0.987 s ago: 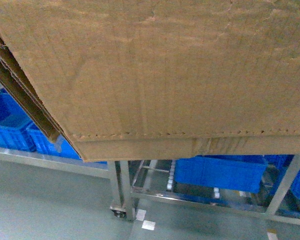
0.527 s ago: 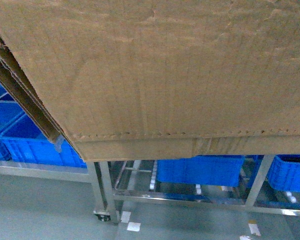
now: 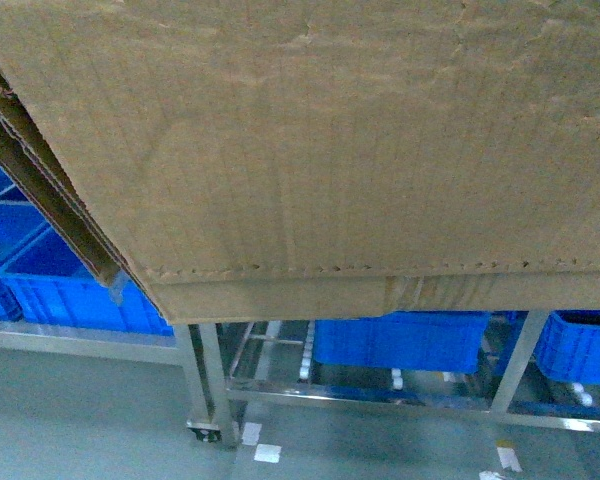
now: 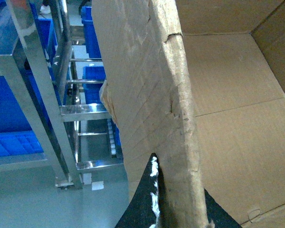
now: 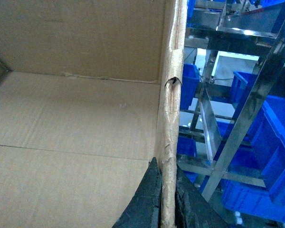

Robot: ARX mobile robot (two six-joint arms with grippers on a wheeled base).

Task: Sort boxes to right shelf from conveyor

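A large brown cardboard box (image 3: 330,150) is held up in front of the head camera and fills most of its view, with a perforated line near its lower edge. My left gripper (image 4: 178,183) is shut on the box's torn left wall (image 4: 180,95), one black finger outside and one inside. My right gripper (image 5: 167,173) is shut on the ragged right wall (image 5: 173,95) in the same way. Below and behind the box stands the silver right shelf (image 3: 208,375), with white rollers (image 3: 305,365). The conveyor is out of view.
Blue plastic crates (image 3: 400,340) sit on the shelf's lower level and to the left (image 3: 70,290). Metal shelf posts (image 4: 38,104) stand close to the left of the box, and more posts (image 5: 247,109) and crates (image 5: 270,147) stand to its right. Grey floor with white tape marks (image 3: 267,452) lies below.
The shelf and crates slid left in the head view between one second and half a second ago, then held still. The box stayed fixed in both grippers.
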